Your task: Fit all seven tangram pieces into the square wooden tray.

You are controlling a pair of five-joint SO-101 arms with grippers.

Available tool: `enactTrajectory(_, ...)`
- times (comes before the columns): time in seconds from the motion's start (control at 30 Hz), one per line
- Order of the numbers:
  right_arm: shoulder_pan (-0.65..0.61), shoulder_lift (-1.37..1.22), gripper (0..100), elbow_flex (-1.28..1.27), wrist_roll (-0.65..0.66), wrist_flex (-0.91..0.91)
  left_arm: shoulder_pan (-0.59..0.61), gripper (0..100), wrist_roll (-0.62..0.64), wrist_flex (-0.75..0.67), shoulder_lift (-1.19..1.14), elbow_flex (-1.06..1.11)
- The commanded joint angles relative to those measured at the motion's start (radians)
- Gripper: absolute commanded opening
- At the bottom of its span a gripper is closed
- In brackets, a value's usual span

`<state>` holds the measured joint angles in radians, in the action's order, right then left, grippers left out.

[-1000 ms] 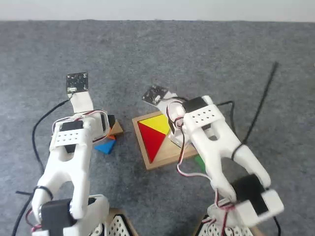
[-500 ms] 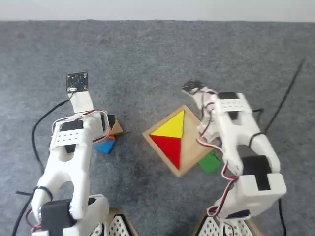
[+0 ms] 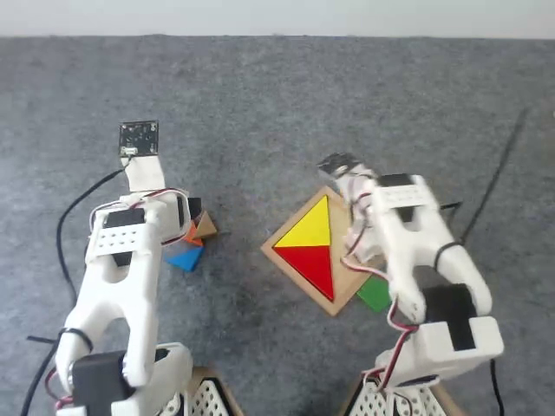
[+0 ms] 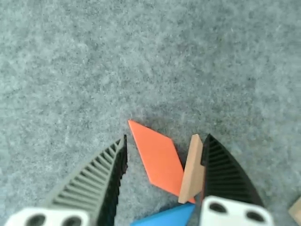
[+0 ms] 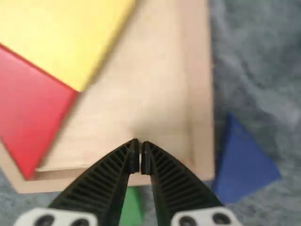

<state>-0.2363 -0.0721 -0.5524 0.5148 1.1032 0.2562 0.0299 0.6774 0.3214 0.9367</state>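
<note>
Two pieces, yellow triangle (image 3: 312, 230) and red triangle (image 3: 315, 263), lie in the tray (image 3: 293, 280); right gripper (image 5: 140, 142) rests closed on its bare floor. Left gripper (image 4: 165, 139), open, straddles the orange parallelogram (image 4: 157, 155): pinch it squarely, sparing the tan piece (image 4: 192, 170).

Square wooden tray (image 5: 160, 94) lies flat, turned corner-on like a diamond, w/ two big triangles inside: yellow triangle (image 3: 314, 229) in the far part, red triangle (image 3: 314, 264) in the near part, short edges touching; the rest of the floor is bare wood. Outside, just beside its near-right rim, lies a green piece (image 3: 375, 295), and by its right corner a dark blue triangle (image 5: 240, 160) (both partly hidden). Well apart to the left is a small cluster: orange parallelogram (image 4: 157, 155) flat, tan wood piece (image 4: 192, 175) touching its edge, light blue piece (image 3: 185, 257) nearest.
</note>
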Motion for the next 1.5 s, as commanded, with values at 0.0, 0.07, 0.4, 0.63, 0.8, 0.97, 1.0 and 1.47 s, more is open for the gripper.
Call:
enactTrajectory(0.0,-0.093,0.062,2.7,0.002,-0.041,0.038,0.002,25,-0.008,-0.005,0.005,-0.039)
enactTrajectory(0.07,-0.148,0.064,2.7,0.002,-0.049,0.059,0.002,25,-0.008,-0.005,0.009,-0.039)
enactTrajectory(0.4,-0.341,0.053,2.7,0.069,-0.196,0.028,0.014,25,-0.009,-0.005,0.009,-0.042)
enactTrajectory(0.63,-0.343,-0.039,2.7,0.25,-0.315,0.027,0.04,25,-0.009,0.012,0.009,-0.064)
enactTrajectory(0.8,-0.392,-0.24,2.7,0.453,-0.33,0.073,0.038,25,-0.009,0.091,0.009,-0.125)
enactTrajectory(0.97,-0.374,-0.317,2.4,0.585,-0.333,0.197,0.04,25,-0.009,0.094,0.005,-0.13)
enactTrajectory(1.0,-0.348,-0.295,2.4,0.592,-0.333,0.208,0.04,25,-0.009,0.092,0.002,-0.128)
enactTrajectory(1.47,-0.243,-0.022,2.6,0.255,-0.196,0.223,0.04,25,-0.009,0.091,0.002,-0.128)
